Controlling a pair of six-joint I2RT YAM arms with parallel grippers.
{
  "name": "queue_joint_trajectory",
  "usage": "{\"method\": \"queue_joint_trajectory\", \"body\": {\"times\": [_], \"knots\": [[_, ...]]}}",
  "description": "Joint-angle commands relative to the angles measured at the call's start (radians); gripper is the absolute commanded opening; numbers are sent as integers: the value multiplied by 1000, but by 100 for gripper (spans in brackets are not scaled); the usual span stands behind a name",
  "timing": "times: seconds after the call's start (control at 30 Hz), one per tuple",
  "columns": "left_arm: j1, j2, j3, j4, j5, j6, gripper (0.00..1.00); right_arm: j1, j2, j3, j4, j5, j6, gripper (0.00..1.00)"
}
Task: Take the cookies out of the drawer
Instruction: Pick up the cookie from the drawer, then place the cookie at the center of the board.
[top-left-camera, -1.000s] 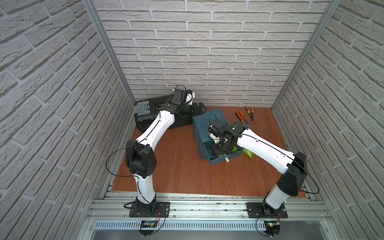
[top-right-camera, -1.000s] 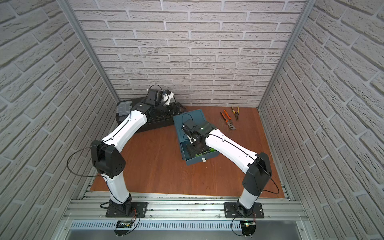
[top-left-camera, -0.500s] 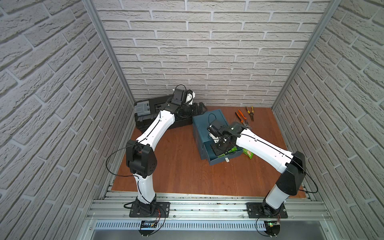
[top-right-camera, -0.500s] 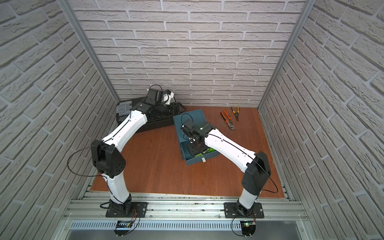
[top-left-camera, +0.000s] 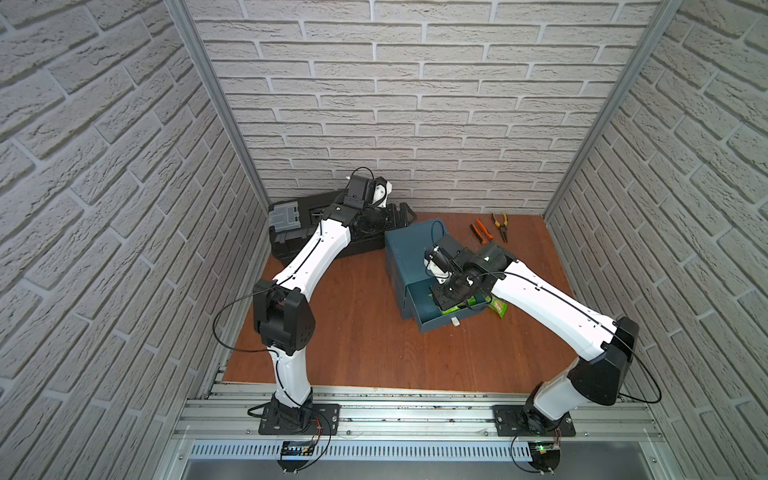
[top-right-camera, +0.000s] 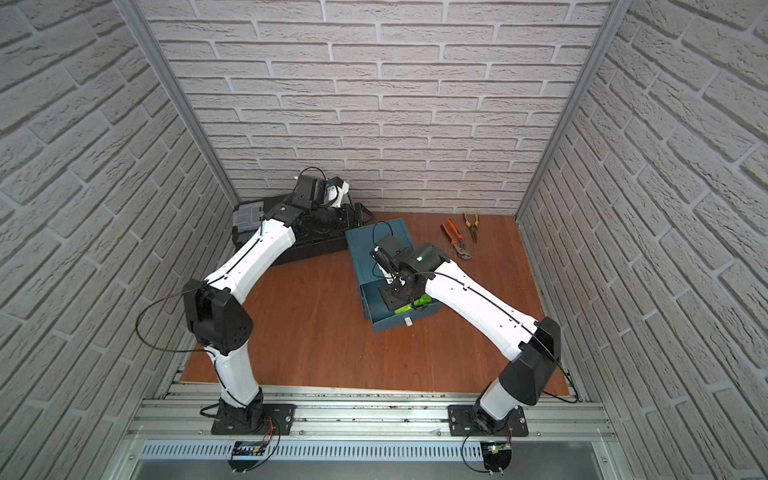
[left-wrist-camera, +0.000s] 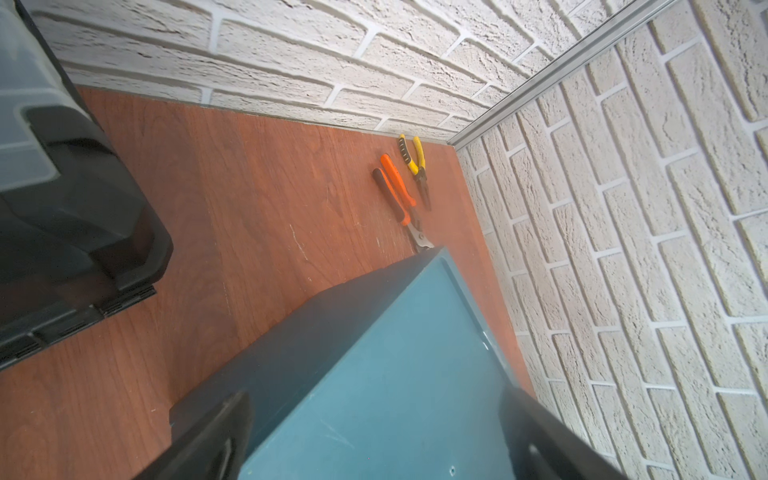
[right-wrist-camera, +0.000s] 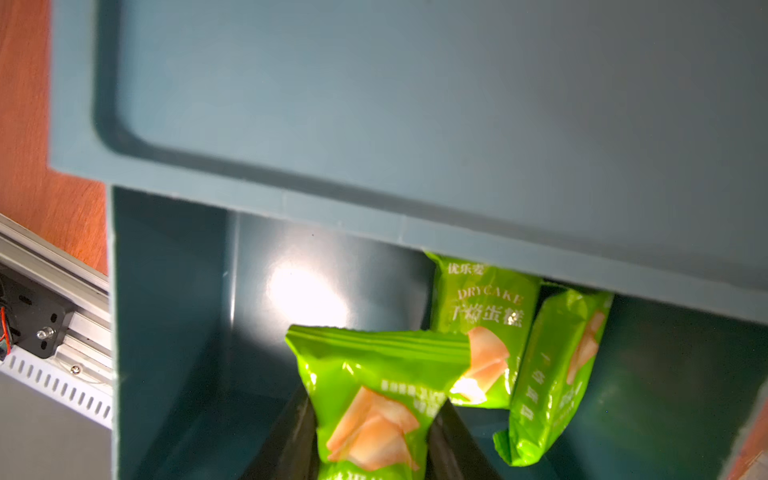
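The teal cabinet (top-left-camera: 409, 249) stands mid-table with its drawer (top-left-camera: 440, 322) pulled out toward the front. My right gripper (right-wrist-camera: 372, 432) reaches down into the drawer (right-wrist-camera: 166, 332) and is shut on a bright green cookie packet (right-wrist-camera: 374, 374) printed with a tan biscuit. Two more green cookies (right-wrist-camera: 478, 316) (right-wrist-camera: 557, 374) lie behind it, partly under the cabinet's top. Both top views show that gripper (top-left-camera: 446, 301) (top-right-camera: 399, 301) over the drawer. Another green packet (top-left-camera: 498, 307) lies on the table right of the drawer. My left gripper (left-wrist-camera: 374, 449) is open, its fingers astride the cabinet's (left-wrist-camera: 374, 395) back corner.
Orange-handled pliers (top-left-camera: 481, 232) and yellow-handled pliers (top-left-camera: 500, 224) lie at the back right near the wall. A black toolbox (top-left-camera: 299, 232) fills the back left corner beside the cabinet. Brick walls close three sides, and an aluminium rail (top-left-camera: 415, 411) runs along the front.
My right gripper's jaws have closed in on the green packet inside the drawer, and the wrist has shifted slightly. The left arm has not moved.
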Motion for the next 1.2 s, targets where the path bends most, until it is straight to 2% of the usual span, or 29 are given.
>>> {"method": "queue_joint_trajectory", "body": {"times": [0.0, 0.37, 0.57, 0.8, 1.0, 1.17], "knots": [[1, 19, 38, 22, 12, 10, 99, 8, -43, 20, -14, 2, -24, 38], [3, 30, 77, 4, 11, 12, 98, 2, -78, 104, 39, 79, -13, 36], [2, 18, 84, -24, 4, 35, 99, -74, -139, 145, 82, 66, 11, 35], [-6, -25, 89, -62, -10, 58, 98, -270, -198, 139, 73, 31, -51, 35], [-42, -39, 88, -103, -10, 70, 99, -458, -225, -45, 134, -15, -156, 33], [-78, -61, 71, -158, -24, 84, 99, -571, -204, -189, 251, -47, -181, 32]]}}
